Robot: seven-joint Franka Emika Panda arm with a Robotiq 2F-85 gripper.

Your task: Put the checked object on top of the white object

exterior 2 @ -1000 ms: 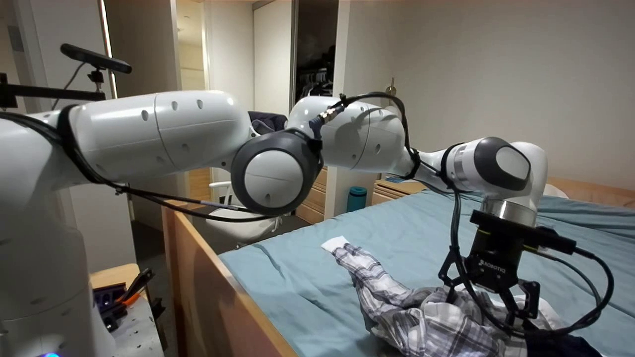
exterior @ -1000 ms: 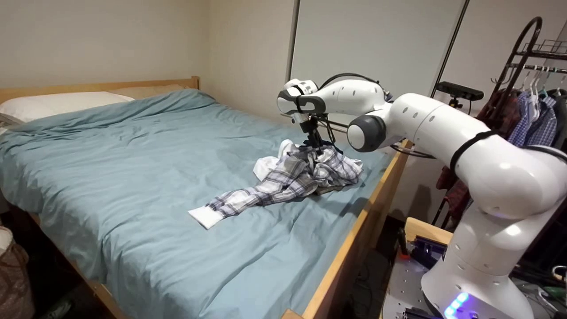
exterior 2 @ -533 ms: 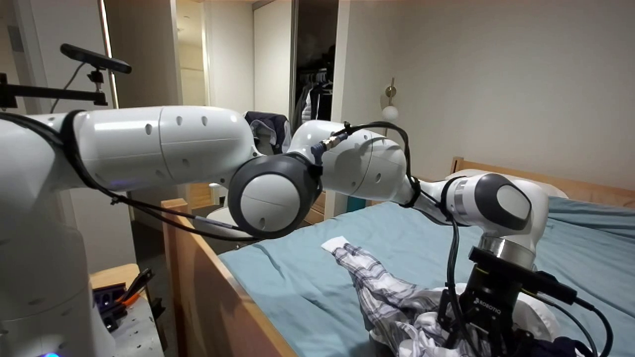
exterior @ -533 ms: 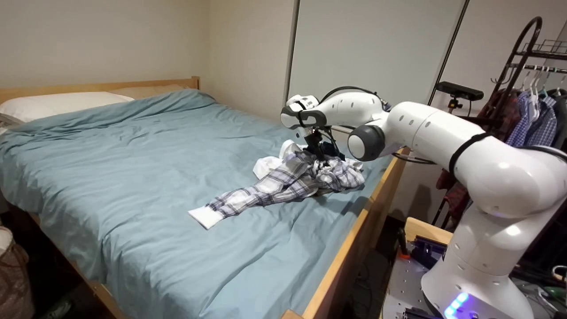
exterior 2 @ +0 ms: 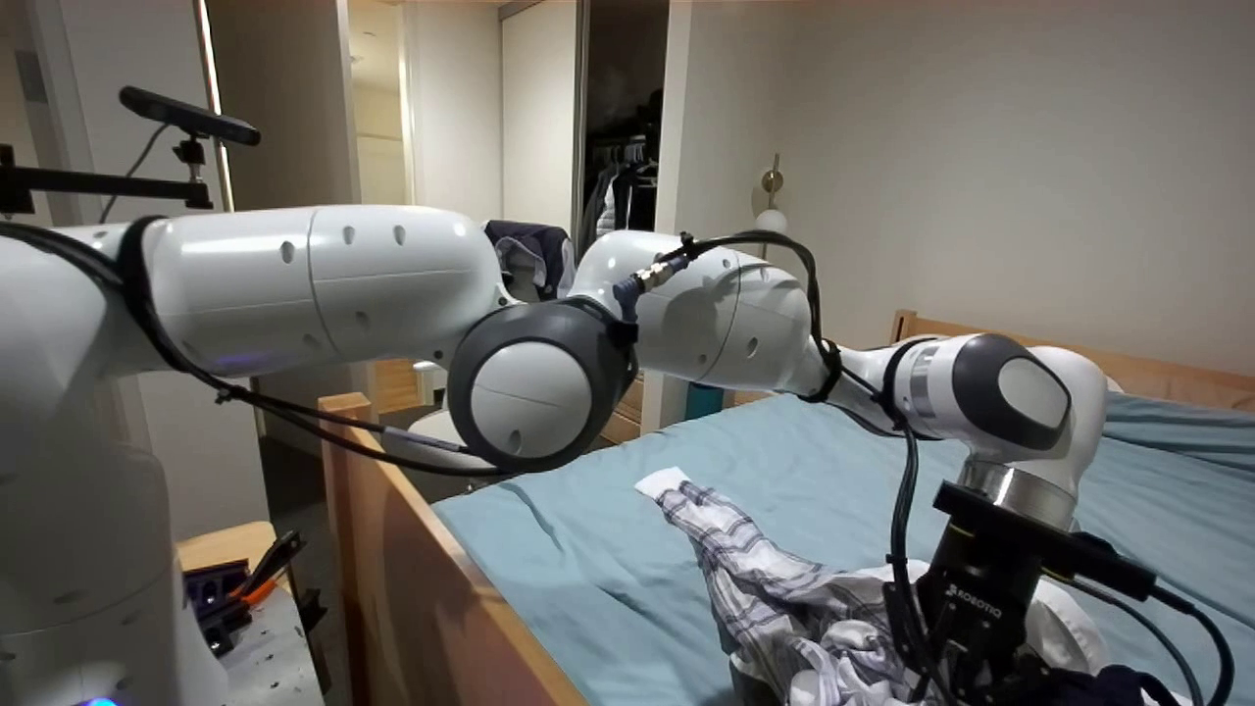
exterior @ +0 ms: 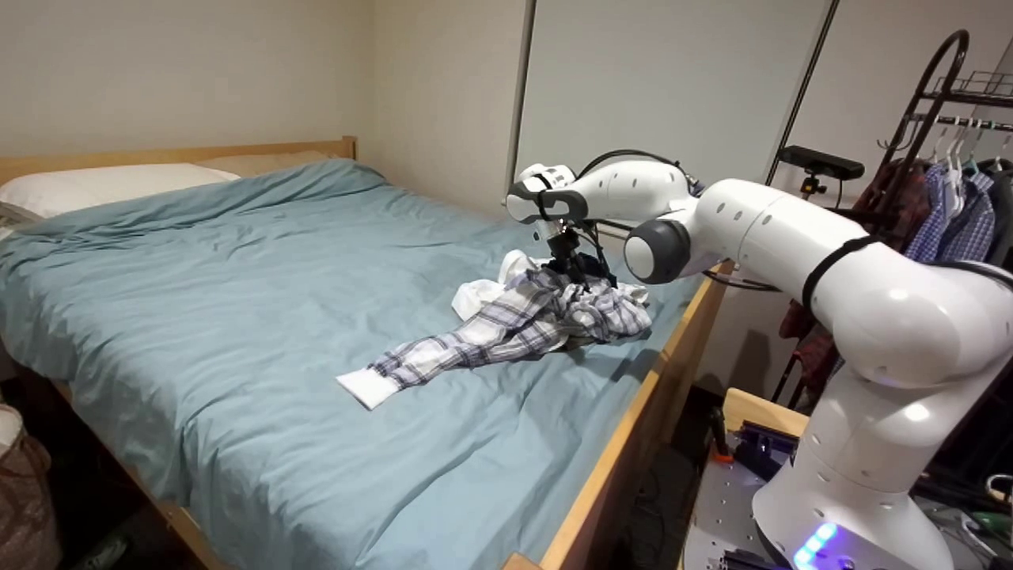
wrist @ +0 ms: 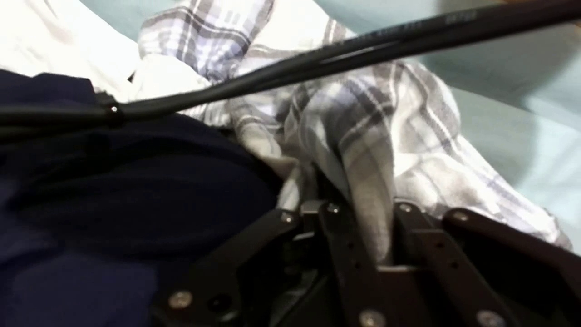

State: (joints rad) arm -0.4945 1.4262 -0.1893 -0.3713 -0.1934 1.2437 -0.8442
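Observation:
The checked object [exterior: 506,321] is a grey, white and lilac plaid garment, crumpled on the bed, its white-ended sleeve [exterior 2: 745,559] stretched away from the pile. Behind it lies the white object [exterior: 475,299], a rumpled cloth that also shows at the upper left of the wrist view [wrist: 100,50]. My gripper [exterior: 584,285] is down in the crumpled part of the plaid garment. In the wrist view a bunched fold of checked cloth [wrist: 370,181] runs between the drawn-together fingers, pinched there. The fingertips themselves are hidden in fabric.
A dark navy cloth [wrist: 136,204] lies against the gripper, beside the plaid garment. Blue bedding [exterior: 277,317] spreads around the pile. The wooden bed rail [exterior: 633,419] runs between the pile and the robot base. Cables [wrist: 290,68] cross the wrist view.
The gripper has gone down into the plaid garment and its fingers have come together, gathering the cloth. In the last half second the arm has risen very slightly.

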